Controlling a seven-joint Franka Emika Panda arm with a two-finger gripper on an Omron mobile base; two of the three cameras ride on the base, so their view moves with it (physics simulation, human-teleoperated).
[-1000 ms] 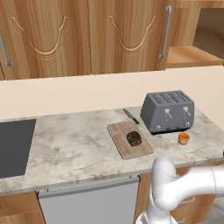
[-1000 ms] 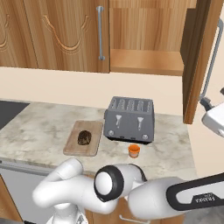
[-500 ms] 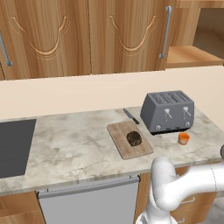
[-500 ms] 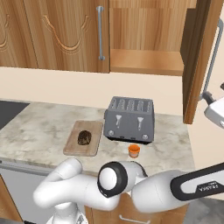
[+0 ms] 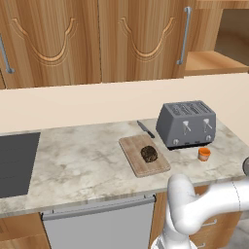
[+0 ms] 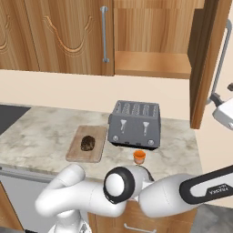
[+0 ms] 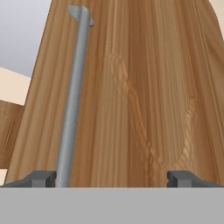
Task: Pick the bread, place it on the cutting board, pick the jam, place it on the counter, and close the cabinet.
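Note:
The dark brown bread (image 5: 149, 154) (image 6: 87, 143) lies on the wooden cutting board (image 5: 133, 146) (image 6: 78, 154). The orange jam (image 5: 204, 153) (image 6: 139, 157) stands on the marbled counter (image 5: 82, 160) (image 6: 41, 132) just in front of the toaster. The cabinet door (image 6: 205, 59) (image 7: 144, 100) hangs open at the right, baring an empty shelf (image 6: 150, 63) (image 5: 214, 61). My gripper (image 7: 113, 179) is open, holds nothing and faces the door's outer side, close to it, with the grey bar handle (image 7: 72, 105) (image 6: 221, 54) above its left fingertip (image 7: 43, 178).
A grey toaster (image 5: 187, 124) (image 6: 135, 124) sits right of the board, and a dark-handled knife (image 5: 145, 129) lies behind the board. A black cooktop (image 5: 14, 155) is at the left. Closed cabinet doors (image 5: 141, 39) line the wall.
My hand has drifted slightly up and to the right beside the open door. Bread, jam and door stand as before.

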